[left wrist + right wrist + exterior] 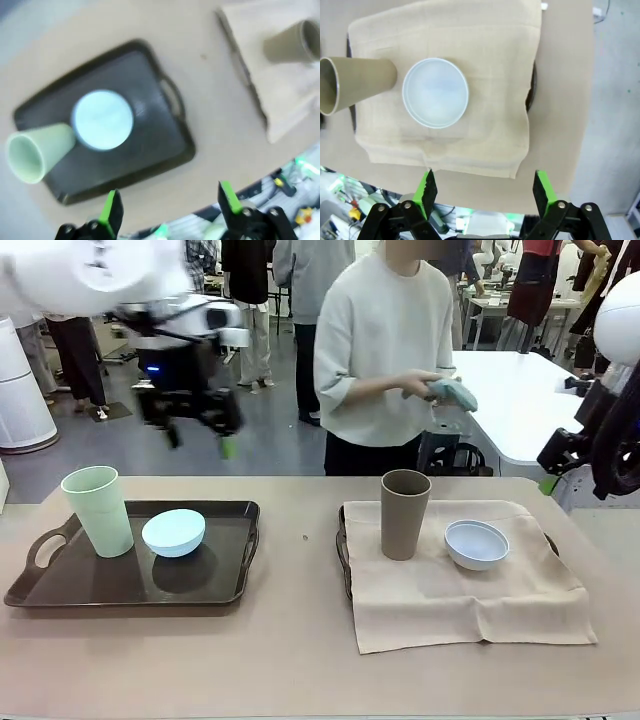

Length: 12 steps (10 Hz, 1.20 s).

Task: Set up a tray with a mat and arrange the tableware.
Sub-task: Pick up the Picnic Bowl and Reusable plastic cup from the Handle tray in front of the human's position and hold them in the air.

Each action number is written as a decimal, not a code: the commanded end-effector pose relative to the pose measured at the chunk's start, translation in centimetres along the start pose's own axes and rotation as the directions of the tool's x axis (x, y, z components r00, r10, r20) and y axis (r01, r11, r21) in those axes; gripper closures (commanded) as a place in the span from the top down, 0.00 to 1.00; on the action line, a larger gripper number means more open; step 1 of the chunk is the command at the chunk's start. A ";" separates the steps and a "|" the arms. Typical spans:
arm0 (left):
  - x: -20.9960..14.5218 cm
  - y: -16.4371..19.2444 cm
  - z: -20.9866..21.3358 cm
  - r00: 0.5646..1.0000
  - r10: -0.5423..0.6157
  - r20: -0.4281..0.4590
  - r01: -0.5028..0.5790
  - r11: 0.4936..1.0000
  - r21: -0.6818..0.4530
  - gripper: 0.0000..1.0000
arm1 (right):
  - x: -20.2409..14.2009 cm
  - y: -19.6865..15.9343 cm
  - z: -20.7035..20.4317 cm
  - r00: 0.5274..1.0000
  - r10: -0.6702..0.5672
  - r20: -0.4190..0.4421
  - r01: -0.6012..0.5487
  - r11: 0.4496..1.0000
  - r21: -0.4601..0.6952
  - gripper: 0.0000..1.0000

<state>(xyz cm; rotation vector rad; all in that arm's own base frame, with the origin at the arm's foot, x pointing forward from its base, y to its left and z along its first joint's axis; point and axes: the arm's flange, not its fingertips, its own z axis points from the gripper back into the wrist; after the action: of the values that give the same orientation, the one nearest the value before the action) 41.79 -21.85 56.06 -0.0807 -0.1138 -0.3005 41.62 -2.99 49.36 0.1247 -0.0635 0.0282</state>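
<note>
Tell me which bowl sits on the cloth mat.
The greyish-white bowl, beside the taupe tumbler; the light blue bowl sits on the bare black tray.

The widest open lane on the desk [300, 640] runs down the middle from 12 to 6 o'clock, between the dark tray [130, 602] at 9 and the cloth [470, 610] at 3. The strip along the near edge at 6 is bare too. On the tray, the tall green cup [98, 510] stands at the 9 o'clock end with the blue bowl [174, 532] just beside it, leaving no gap. The tray's near half and 3 o'clock end lie free. On the cloth, the brown cup [404, 514] and white bowl [477, 544] stand near each other with a narrow gap between them, and the near half is open. The left pincer [200, 443] hangs in the air above the tray's 6 o'clock edge. A person [380, 350] stands at 12 beyond the desk.
</note>
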 end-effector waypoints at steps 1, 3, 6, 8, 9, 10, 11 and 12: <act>-3.1 5.1 1.2 0.998 0.066 -0.020 -0.067 0.995 -0.067 1.00 | -1.5 -2.1 1.2 0.999 -0.051 -0.007 0.051 0.999 0.007 0.99; -5.7 9.9 2.2 0.997 0.080 -0.015 -0.081 0.988 -0.129 1.00 | -2.9 -5.9 2.7 0.994 -0.107 0.004 0.107 0.993 0.052 0.99; -8.8 13.8 2.9 0.997 0.076 0.004 -0.074 0.982 -0.171 1.00 | -4.0 -8.8 3.4 0.988 -0.157 0.003 0.156 0.983 0.092 0.99; -6.9 13.2 3.2 0.994 0.113 -0.013 -0.114 0.986 -0.126 1.00 | -4.2 -9.4 3.4 0.985 -0.175 0.012 0.174 0.982 0.077 0.99; -6.9 13.2 3.2 0.994 0.113 -0.013 -0.114 0.986 -0.126 1.00 | -4.2 -9.4 3.4 0.985 -0.175 0.012 0.174 0.982 0.077 0.99; -7.8 13.9 3.2 0.994 0.105 -0.009 -0.105 0.986 -0.130 1.00 | -4.1 -9.2 3.3 0.984 -0.179 0.008 0.178 0.981 0.074 0.99; -8.0 14.8 3.7 0.996 0.086 -0.007 -0.086 0.977 -0.196 1.00 | -4.1 -10.0 3.5 0.982 -0.191 -0.001 0.190 0.974 0.125 0.99; -8.9 17.1 3.7 0.994 0.112 0.000 -0.108 0.955 -0.277 1.00 | -4.7 -12.3 3.5 0.975 -0.224 -0.008 0.222 0.959 0.176 0.99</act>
<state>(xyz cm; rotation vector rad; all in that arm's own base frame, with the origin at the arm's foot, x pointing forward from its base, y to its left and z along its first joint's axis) 38.40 -5.10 57.40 -0.2692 -0.0843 -0.1993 37.29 -13.79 51.07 0.2401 -0.0662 -0.1759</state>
